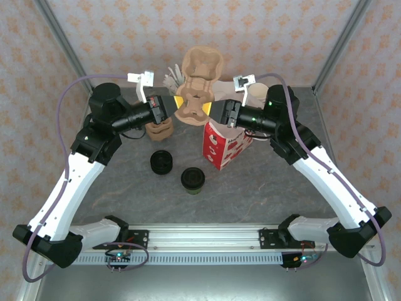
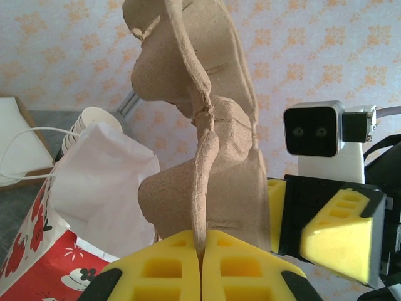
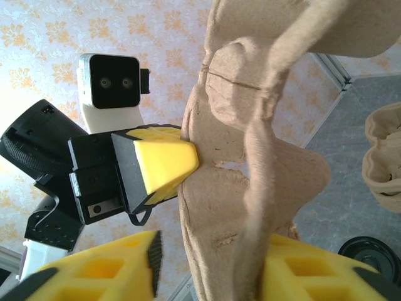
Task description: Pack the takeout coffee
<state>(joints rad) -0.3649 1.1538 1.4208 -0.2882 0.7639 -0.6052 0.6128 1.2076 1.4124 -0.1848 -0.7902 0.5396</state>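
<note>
The left gripper (image 2: 200, 256) has its yellow fingers pressed together on a thin edge of a brown pulp cup carrier (image 1: 200, 75), which hangs in the air between the two arms. The right gripper (image 3: 213, 251) has its fingers apart on either side of the carrier's opposite edge. One finger touches the pulp and a sliver of gap shows at the other, so I cannot tell whether it grips.

Below the carrier stands a red-and-white paper bag (image 1: 225, 147), open at the top. Near it, the dark coffee cup (image 1: 193, 179) with its black lid stands upright on the table (image 1: 119, 194), well apart from both grippers. A stack of black lids (image 1: 161, 163) sits just beside the cup.

The tabletop is grey and mottled like stone. Peach wallpaper (image 1: 188, 25) with small orange flowers and slanting metal posts (image 1: 59, 31) close in the space.

A stack of carriers (image 1: 160, 130) is half covered by the left arm. White sticks (image 1: 170, 79) poke out behind the raised carrier, their holder hidden.
</note>
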